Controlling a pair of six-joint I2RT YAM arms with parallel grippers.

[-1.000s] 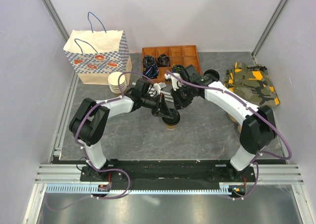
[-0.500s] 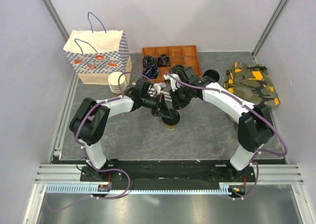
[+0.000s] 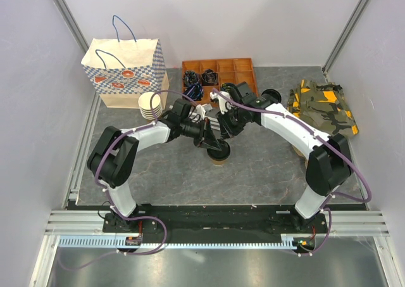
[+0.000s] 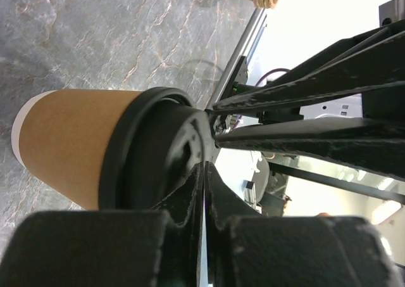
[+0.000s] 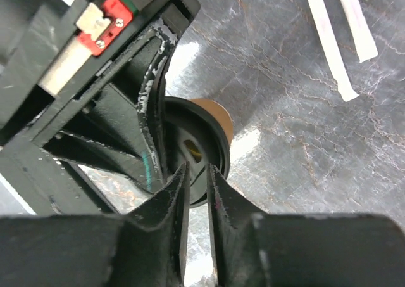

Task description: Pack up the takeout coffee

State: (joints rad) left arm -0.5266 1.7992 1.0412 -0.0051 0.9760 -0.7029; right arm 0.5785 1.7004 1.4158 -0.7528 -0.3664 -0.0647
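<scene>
The takeout coffee, a tan paper cup [image 3: 219,159] with a black lid [image 3: 219,150], stands upright mid-table. Both grippers meet right over it. My left gripper [image 3: 209,141] is shut, and in the left wrist view its tips [image 4: 205,168] rest against the lid [image 4: 149,160] above the tan cup wall [image 4: 69,141]. My right gripper [image 3: 221,133] comes in from the far side. In the right wrist view its tips [image 5: 197,171] hover just over the lid [image 5: 212,138], jaws a narrow gap apart with nothing between them.
A patterned paper bag [image 3: 124,73] stands at the back left with a stack of lidless cups [image 3: 149,105] beside it. A wooden compartment tray [image 3: 220,75] sits behind the grippers, a camouflage bag [image 3: 323,106] at the right. Wrapped straws [image 5: 329,40] lie near the cup.
The right gripper's jaws have parted a little and its wrist has shifted slightly toward the back. The left gripper stays on the lid; the cup has not moved.
</scene>
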